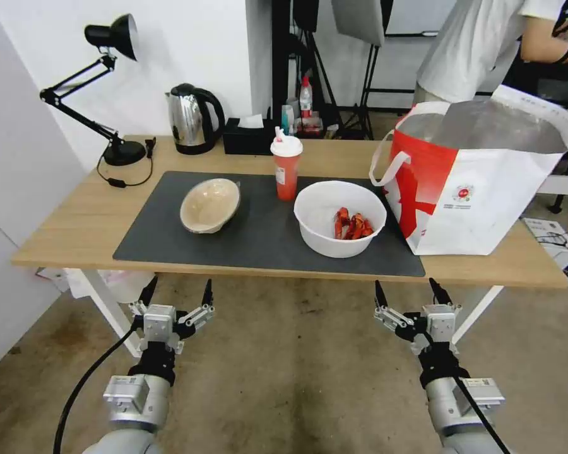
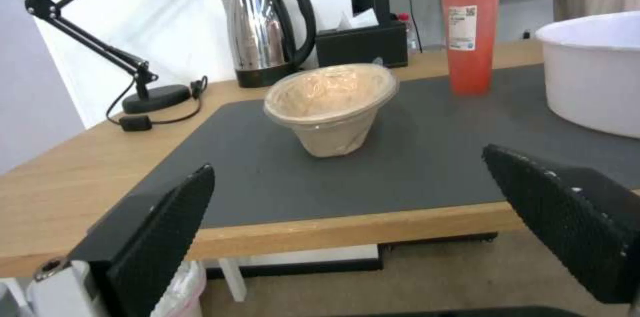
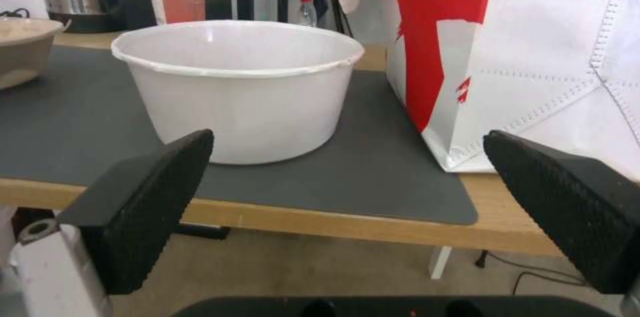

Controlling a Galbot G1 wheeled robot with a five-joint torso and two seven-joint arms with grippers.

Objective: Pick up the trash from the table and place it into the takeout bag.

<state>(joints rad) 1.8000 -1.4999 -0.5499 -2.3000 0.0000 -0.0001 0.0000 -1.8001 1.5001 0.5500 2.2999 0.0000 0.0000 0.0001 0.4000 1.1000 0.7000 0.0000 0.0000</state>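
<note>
Both claws sit nearest me, below and short of the tabletop's front edge: the left gripper (image 1: 177, 294) and the right gripper (image 1: 409, 294), each with fingers spread wide and holding nothing. I read this as the very start, nothing picked yet.

Past the front edge, on the dark grey mat (image 1: 259, 243), the white bowl (image 1: 339, 217) with its red crayfish scraps (image 1: 352, 224) stands ahead of my right claw, just beside the takeout bag (image 1: 479, 183). The beige bowl (image 1: 209, 205) lies tilted on the mat's left half, ahead of my left claw. Behind and between the bowls, the red drink cup (image 1: 287, 165) stands upright near the mat's back edge.

The bag occupies the tabletop's right end, mouth open. Kettle (image 1: 192, 118) and tissue box (image 1: 249, 135) line the back edge; I leave those.

Next, I judge, the right arm must rise above the table edge and reach forward to grip the white bowl's rim, keeping it level so the scraps stay in.
</note>
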